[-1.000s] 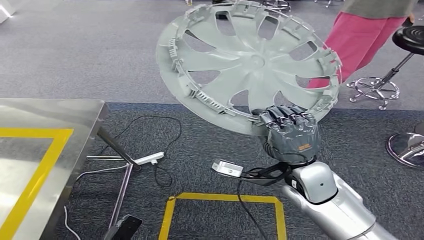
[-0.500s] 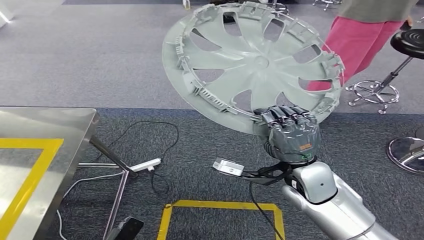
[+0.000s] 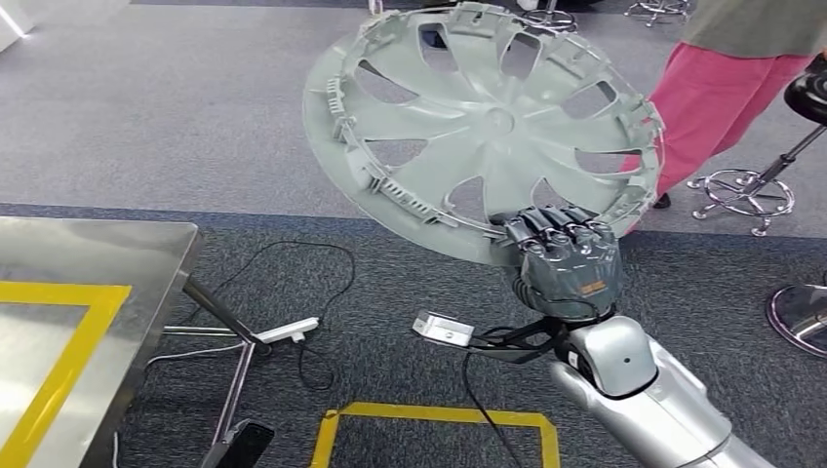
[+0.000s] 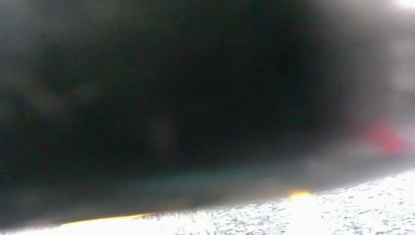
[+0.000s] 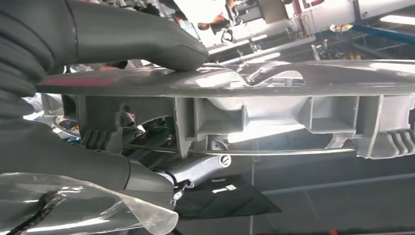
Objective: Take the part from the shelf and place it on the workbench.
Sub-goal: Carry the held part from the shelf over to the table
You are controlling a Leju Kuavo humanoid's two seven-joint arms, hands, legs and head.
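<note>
One hand (image 3: 564, 255) is carrying the part (image 3: 485, 127) aloft.
We are gripping its near rim in our right hand, fingers closed; the steel table (image 3: 146, 244) is lying well off to our left.

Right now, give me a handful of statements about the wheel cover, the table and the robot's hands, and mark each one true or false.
1. The right hand grips the wheel cover at its rim. True.
2. The wheel cover lies flat on the steel table. False: it is held up in the air, off to the side of the table, over the carpet.
3. The table top carries a yellow tape outline. True.
4. A person in pink trousers stands beyond the wheel cover. True.
5. The wheel cover is black. False: it is pale grey.
6. The stool stands on the table. False: it stands on the floor beside the person.
</note>
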